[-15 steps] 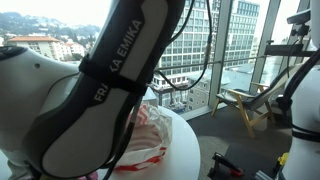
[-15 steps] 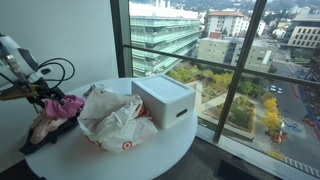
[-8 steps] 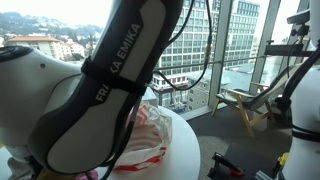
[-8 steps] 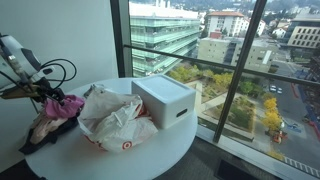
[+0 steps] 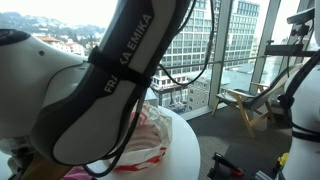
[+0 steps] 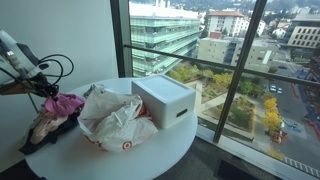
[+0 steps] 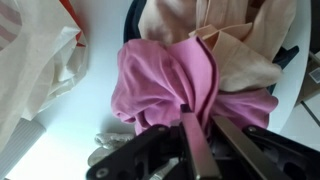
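White lettering reading "FRANKA EMIKA" was seen along the dark arm link (image 5: 122, 68) in an exterior view. A small red round logo was printed on the plastic bag (image 6: 115, 118); no words were legible there.

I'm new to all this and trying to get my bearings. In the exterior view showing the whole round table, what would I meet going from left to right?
First the end effector, then pink cloth, crumpled white plastic bag, white box, window glass.

White, rounded arm (image 5: 30, 85), black band (image 5: 120, 70) lettered FRANKA EMIKA, looping black cables (image 5: 209, 40), dark metal fingers (image 7: 193, 145).
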You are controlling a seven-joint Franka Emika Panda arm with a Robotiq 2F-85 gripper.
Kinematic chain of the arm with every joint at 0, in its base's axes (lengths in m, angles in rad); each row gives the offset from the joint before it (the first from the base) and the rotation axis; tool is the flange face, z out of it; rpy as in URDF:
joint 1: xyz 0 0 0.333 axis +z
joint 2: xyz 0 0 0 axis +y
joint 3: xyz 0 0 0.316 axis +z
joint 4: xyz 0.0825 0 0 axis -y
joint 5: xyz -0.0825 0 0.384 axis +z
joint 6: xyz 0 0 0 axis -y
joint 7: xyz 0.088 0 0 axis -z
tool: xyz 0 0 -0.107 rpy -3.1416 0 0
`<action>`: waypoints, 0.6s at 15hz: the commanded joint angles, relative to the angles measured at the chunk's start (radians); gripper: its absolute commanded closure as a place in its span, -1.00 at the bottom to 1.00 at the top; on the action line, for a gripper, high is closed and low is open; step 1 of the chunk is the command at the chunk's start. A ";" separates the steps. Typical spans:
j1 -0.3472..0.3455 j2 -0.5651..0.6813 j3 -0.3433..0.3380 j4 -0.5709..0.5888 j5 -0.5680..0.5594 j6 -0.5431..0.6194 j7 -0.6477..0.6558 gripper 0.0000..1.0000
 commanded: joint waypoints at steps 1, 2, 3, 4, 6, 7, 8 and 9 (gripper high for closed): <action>0.000 -0.083 -0.005 -0.027 -0.068 0.002 0.078 0.71; 0.011 -0.097 -0.021 -0.031 -0.082 0.004 0.094 0.68; 0.013 -0.113 -0.027 -0.032 -0.110 0.002 0.120 0.67; 0.016 -0.138 -0.038 -0.032 -0.155 -0.007 0.158 0.66; 0.019 -0.198 -0.062 -0.025 -0.274 -0.041 0.251 0.68; 0.016 -0.225 -0.069 -0.020 -0.334 -0.064 0.296 0.70; 0.008 -0.258 -0.073 -0.018 -0.372 -0.097 0.317 0.69; 0.001 -0.281 -0.077 -0.018 -0.397 -0.126 0.338 0.70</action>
